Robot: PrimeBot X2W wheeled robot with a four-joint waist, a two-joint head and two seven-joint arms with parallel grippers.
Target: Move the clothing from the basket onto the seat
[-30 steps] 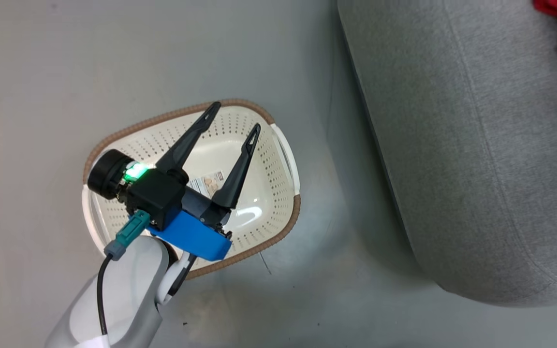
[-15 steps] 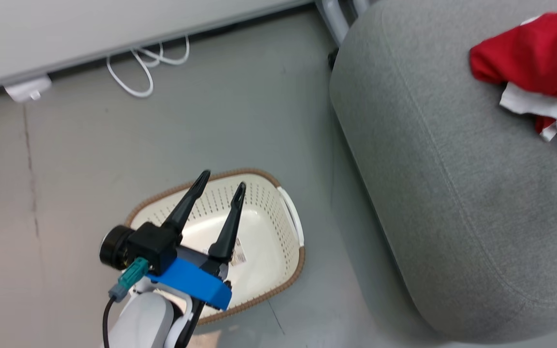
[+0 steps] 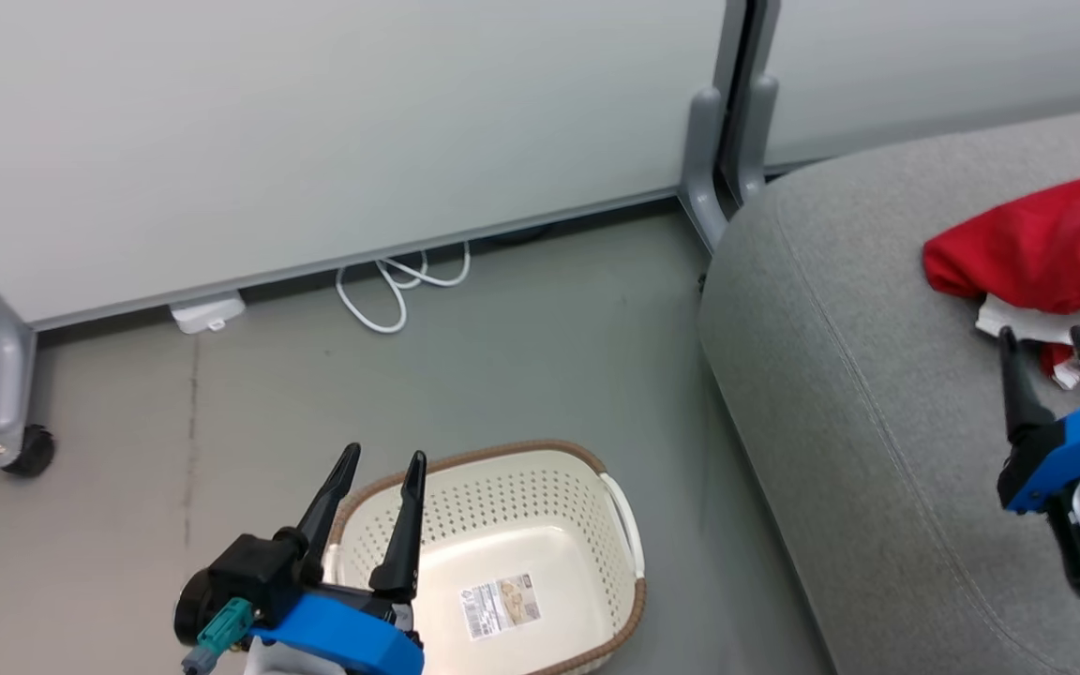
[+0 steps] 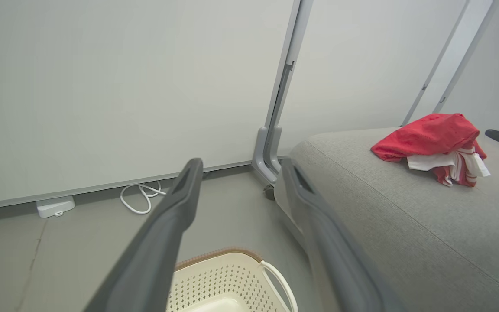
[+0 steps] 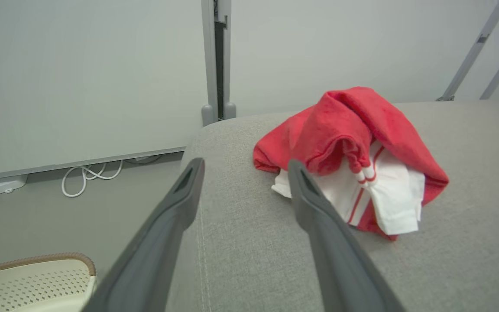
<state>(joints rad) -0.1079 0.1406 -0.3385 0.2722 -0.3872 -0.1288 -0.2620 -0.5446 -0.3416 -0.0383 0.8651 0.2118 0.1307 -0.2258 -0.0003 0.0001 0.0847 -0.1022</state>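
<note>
Clothing (image 3: 1037, 248) heaped on seat (image 3: 877, 422); basket (image 3: 540, 487) on floor (image 3: 502, 375) beside it, label (image 3: 501, 605) showing; left claw (image 3: 385, 455), right claw (image 3: 1042, 334) both spread, grasping nothing.

Clothing (image 3: 1037, 248) on seat (image 3: 877, 403), basket (image 3: 502, 506) left.

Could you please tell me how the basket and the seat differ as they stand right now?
The basket is cream perforated plastic with a brown rim; the seat is grey fabric. The basket is far smaller than the seat. The basket stands on the floor with no clothing visible inside, its bottom label bare; the seat bears the red clothing. Both have rounded edges.
</note>
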